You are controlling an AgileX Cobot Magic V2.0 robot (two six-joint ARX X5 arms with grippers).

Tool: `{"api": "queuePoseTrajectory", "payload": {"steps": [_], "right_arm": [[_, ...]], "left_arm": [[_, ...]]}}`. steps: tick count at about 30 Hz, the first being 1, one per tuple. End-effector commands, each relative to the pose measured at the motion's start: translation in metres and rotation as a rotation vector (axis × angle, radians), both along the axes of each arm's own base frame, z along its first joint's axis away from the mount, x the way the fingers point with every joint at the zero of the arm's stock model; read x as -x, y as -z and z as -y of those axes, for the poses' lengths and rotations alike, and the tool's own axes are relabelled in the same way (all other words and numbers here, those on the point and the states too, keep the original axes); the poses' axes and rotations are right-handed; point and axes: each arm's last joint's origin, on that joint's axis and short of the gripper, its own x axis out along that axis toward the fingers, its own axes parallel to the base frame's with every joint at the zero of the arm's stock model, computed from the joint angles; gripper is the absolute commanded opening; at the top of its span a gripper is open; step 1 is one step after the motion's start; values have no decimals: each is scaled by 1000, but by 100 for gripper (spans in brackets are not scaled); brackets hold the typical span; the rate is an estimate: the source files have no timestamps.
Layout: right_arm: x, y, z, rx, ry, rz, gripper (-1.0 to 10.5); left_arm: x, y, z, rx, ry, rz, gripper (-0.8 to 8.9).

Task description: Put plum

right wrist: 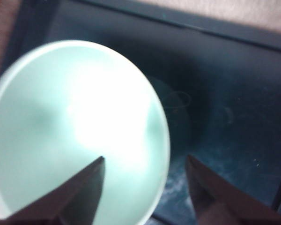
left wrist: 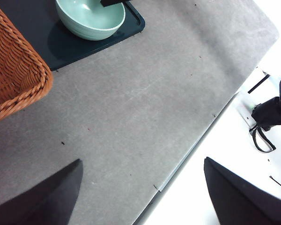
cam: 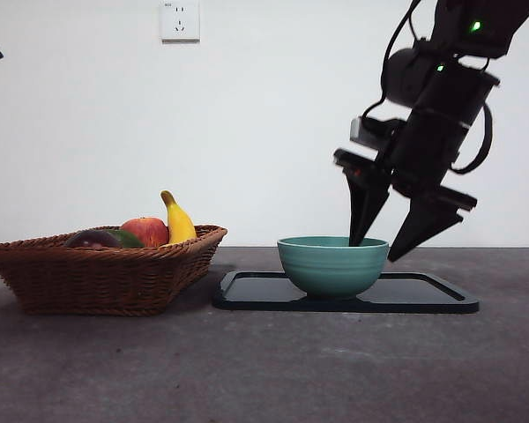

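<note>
The right gripper (cam: 377, 242), jaws spread wide and empty, straddles the green bowl's (cam: 332, 264) rim; the plum (cam: 93, 239) lies in the basket (cam: 106, 278).

No legible text, brand, number or sign appears in any of the three views. The white wall socket (cam: 180, 19) at the upper left of the front view carries a small mark at its top edge, too tiny to read. Green indicator lights glow on the arm at the upper right of that view, without lettering. The woven basket (cam: 106, 273), the green bowl (cam: 332, 264) and the black tray (cam: 423, 295) bear no visible labels. The two wrist views likewise show only unmarked surfaces.
</note>
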Motion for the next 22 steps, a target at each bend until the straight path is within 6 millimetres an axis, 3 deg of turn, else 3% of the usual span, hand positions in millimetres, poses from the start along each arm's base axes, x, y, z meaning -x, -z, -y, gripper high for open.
{"api": "queuePoseTrajectory", "payload": {"steps": [1,8,14,22], "right_arm": [[-7,5,-4,31,-2,15,181],[-9,5,-4,29,1,36,11],[-9,0,-4,22,4,54,11],[3,-41,1,-6,13,157,11]], "left_arm": [[-1,-5,1,6,15,22,402],[-1,-5,1,6,15,21,402],[-1,-5,1,5,15,22,402],[-1,-5,1,5,15,21,402]]}}
